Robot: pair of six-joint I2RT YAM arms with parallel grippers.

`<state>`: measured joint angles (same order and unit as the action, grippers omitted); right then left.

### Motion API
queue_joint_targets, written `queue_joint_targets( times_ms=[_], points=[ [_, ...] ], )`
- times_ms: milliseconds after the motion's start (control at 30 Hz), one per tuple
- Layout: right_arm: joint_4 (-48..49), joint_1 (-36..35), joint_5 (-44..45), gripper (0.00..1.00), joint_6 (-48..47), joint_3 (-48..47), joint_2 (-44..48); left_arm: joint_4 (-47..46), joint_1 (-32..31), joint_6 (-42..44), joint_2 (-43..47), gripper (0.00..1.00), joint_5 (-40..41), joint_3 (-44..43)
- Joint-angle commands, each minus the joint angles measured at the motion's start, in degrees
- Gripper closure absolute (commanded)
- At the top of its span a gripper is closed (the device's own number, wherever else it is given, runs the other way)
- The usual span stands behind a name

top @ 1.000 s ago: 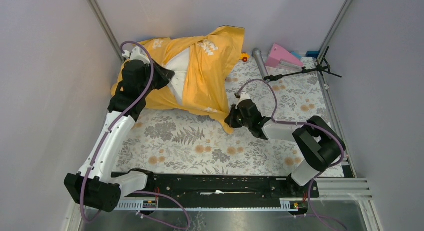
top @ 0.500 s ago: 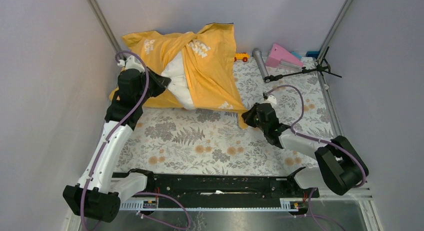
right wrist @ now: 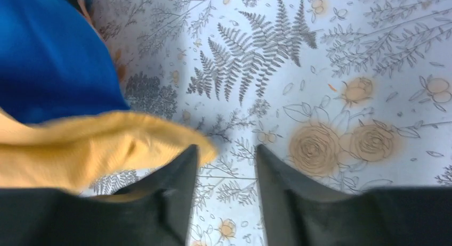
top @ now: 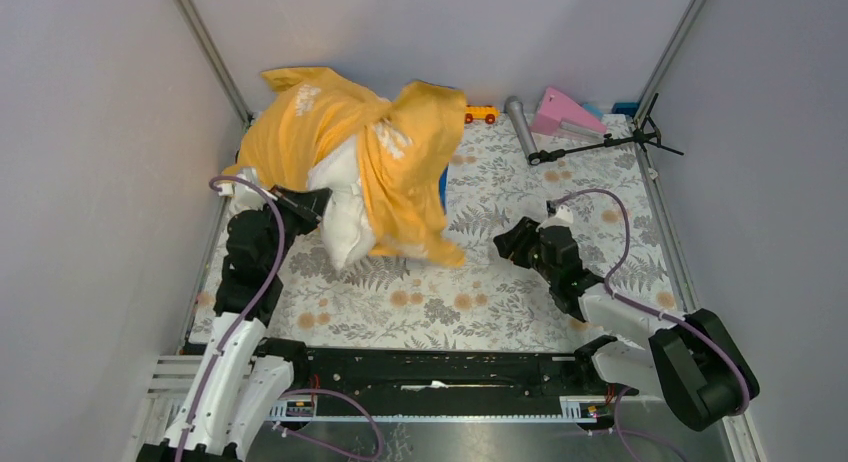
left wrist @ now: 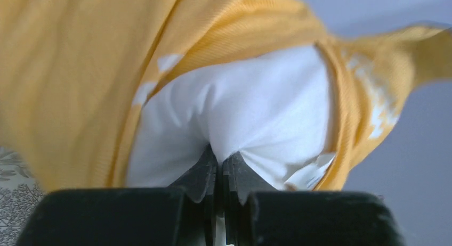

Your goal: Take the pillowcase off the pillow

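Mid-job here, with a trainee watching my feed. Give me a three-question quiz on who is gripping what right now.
1. Short answer: is the pillowcase fully off the pillow?
2. Multiple choice: the left gripper is shut on A) the pillow, B) the pillowcase, C) nothing.
3. True or false: the right gripper is clamped on the pillowcase.
Key: 1, no: it is draped around most of the pillow. 2, A. 3, false: its jaws stand open with nothing between them.
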<state>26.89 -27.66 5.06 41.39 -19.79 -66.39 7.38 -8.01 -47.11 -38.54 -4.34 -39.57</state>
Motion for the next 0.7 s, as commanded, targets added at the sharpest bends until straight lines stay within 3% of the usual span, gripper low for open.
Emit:
queue_joint_targets(
  times_ms=[0, 100, 167, 300, 667],
  points=[
    [10.4, 1.5, -11.2, 0.38, -9.0, 5.1, 3.1, -21.9, 2.3, -3.9, -1.5, 1.00, -8.7, 10.2],
    [9.4, -2.5, -9.1, 0.30, -12.7, 4.3, 4.5, -33.5, 0.9, -7.0, -6.5, 1.00, -16.4, 18.5],
    [10.3, -5.6, -8.2, 0.22, -15.1, 3.9, 4.4, -43.5, -1.2, -7.1, -8.8, 1.00, -17.4, 24.4],
    [14.3, -8.9, -12.2, 0.01, -17.1, 2.9, 0.4, -46.6, -4.1, 1.1, -10.3, 1.00, -18.3, 27.2],
    [13.9, -9.7, -12.9, 0.00, -17.4, -1.4, -5.6, -49.5, -6.0, 7.8, -8.8, 1.00, -20.8, 30.7]
  ],
)
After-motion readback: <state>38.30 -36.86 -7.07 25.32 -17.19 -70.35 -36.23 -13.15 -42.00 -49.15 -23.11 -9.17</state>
